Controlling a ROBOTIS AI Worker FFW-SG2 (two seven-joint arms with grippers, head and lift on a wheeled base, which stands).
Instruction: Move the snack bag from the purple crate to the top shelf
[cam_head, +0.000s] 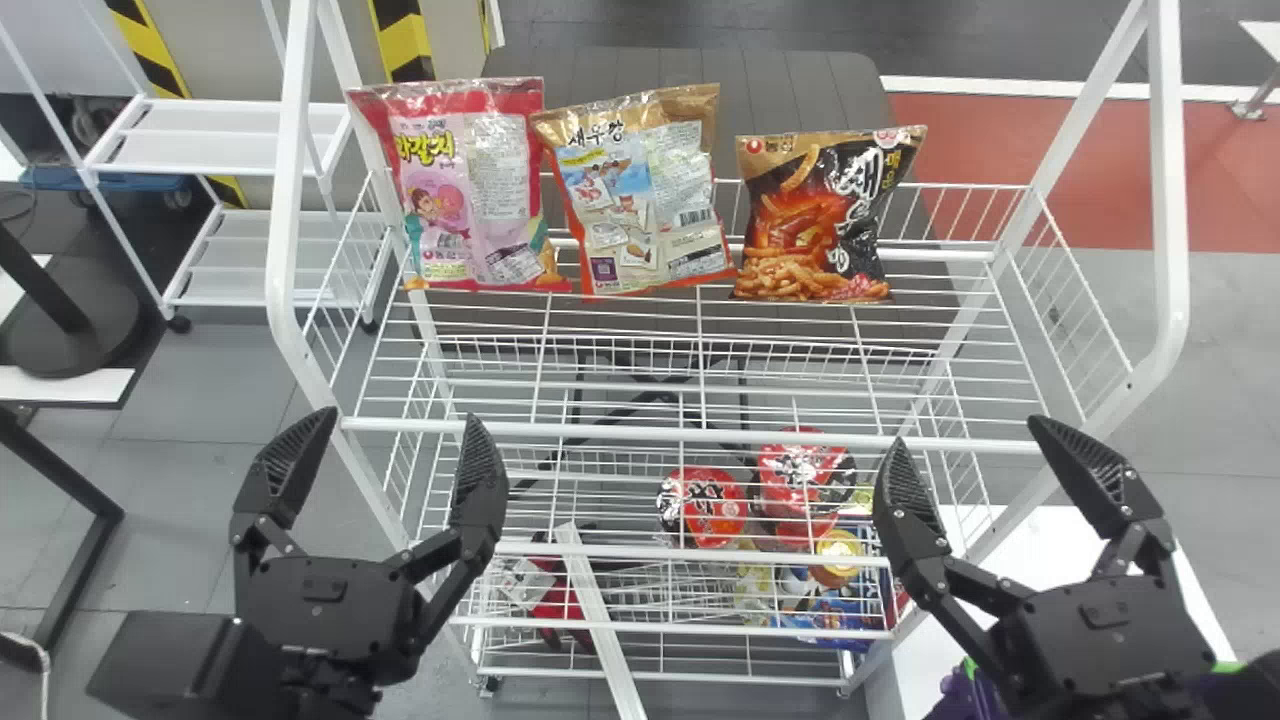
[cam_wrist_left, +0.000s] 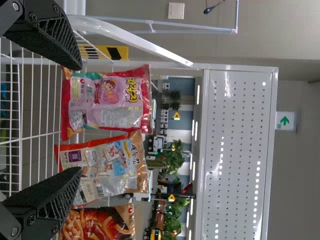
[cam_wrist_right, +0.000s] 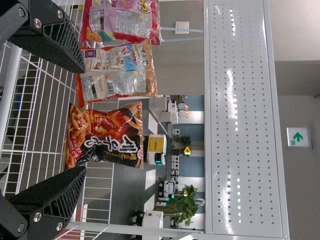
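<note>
My left gripper (cam_head: 398, 418) stands open before the left front of the white wire top shelf (cam_head: 700, 438); my right gripper (cam_head: 970, 435) is open at its right front. Neither holds anything. A pink snack bag (cam_head: 470, 195), an orange-and-tan one (cam_head: 640, 195) and a black one (cam_head: 825, 215) stand side by side toward the shelf's back. In the left wrist view, the pink bag (cam_wrist_left: 107, 102) lies beyond the open left gripper (cam_wrist_left: 80, 117). The right wrist view has the black bag (cam_wrist_right: 107, 135) beyond the open right gripper (cam_wrist_right: 84, 120). Something purple (cam_head: 965, 692), mostly hidden, sits under the right gripper.
Red-lidded cups (cam_head: 705, 505) and other packages are on a lower rack level. White posts (cam_head: 1168, 200) frame the rack on both sides. A white surface (cam_head: 1030, 580) lies at the lower right, and another white rack (cam_head: 240, 255) stands back left.
</note>
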